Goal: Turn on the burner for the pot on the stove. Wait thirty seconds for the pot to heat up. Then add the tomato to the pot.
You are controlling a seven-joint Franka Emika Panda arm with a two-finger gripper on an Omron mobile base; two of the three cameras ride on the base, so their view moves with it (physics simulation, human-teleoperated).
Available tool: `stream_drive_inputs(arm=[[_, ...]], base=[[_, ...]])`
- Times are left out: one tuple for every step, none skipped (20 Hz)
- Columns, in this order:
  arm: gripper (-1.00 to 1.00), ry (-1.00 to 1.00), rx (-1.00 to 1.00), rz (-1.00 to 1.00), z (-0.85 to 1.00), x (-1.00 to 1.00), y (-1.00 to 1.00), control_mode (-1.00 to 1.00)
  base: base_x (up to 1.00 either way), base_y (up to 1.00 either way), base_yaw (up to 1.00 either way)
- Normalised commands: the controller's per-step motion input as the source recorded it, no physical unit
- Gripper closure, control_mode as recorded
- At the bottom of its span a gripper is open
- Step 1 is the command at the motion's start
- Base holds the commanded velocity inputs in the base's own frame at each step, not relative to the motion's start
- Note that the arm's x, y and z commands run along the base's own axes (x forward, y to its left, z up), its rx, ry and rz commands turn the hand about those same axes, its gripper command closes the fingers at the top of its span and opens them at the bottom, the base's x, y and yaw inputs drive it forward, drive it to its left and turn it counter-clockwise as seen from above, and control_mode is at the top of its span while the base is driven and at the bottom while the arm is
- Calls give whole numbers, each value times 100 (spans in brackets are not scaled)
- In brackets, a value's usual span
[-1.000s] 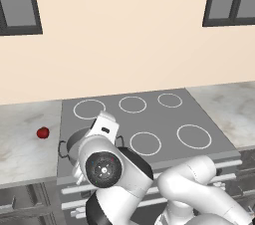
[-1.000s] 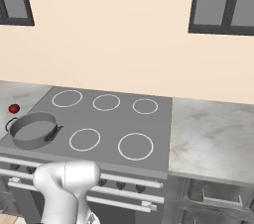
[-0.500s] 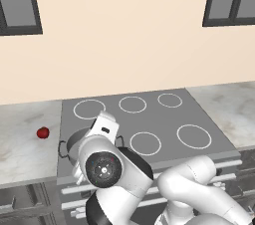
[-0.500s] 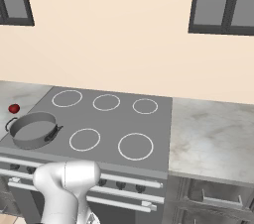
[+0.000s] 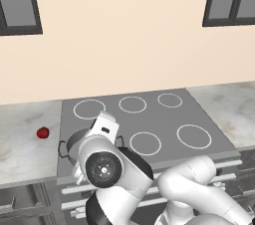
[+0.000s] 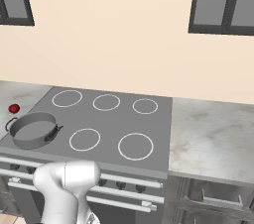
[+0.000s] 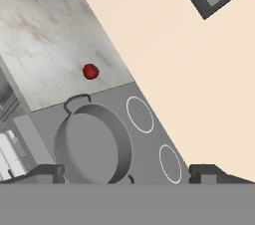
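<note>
Grey metal pot (image 6: 32,130): low, wide, round, with two loop handles; stands on the front left burner of the stove (image 6: 111,119), empty inside as seen in the hand view (image 7: 93,145). In the left base view the pot (image 5: 74,142) is partly hidden behind the arm.

Stove: flat grey cooktop with white ring outlines, three at the back and more at the front; dark knobs and pale bar handles run along its front.

Tomato (image 6: 14,108): small, red, round; lies on the marble table (image 6: 211,134) to the left of the stove, apart from the pot and just beyond its far handle. Seen also in the left base view (image 5: 43,132) and the hand view (image 7: 90,71).

Gripper (image 7: 127,173): two dark fingertips (image 7: 50,171) set wide apart at the bottom of the hand view, spread open with nothing between them, held above the pot's near side.
</note>
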Motion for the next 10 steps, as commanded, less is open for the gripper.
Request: stream_drive_inputs(arm=[[-100, 0, 0, 0, 0, 0, 0, -100], [-100, 0, 0, 0, 0, 0, 0, -100], [-100, 0, 0, 0, 0, 0, 0, -100], [-100, 0, 0, 0, 0, 0, 0, -100], [-100, 0, 0, 0, 0, 0, 0, -100], [-100, 0, 0, 0, 0, 0, 0, -100], [-100, 0, 0, 0, 0, 0, 0, -100], [-100, 0, 0, 0, 0, 0, 0, -100], [-100, 0, 0, 0, 0, 0, 0, -100], [-100, 0, 0, 0, 0, 0, 0, -100]], base=[[0, 0, 0], [0, 0, 0], [0, 0, 0], [0, 0, 0], [0, 0, 0], [0, 0, 0], [0, 0, 0], [0, 0, 0], [0, 0, 0], [0, 0, 0]])
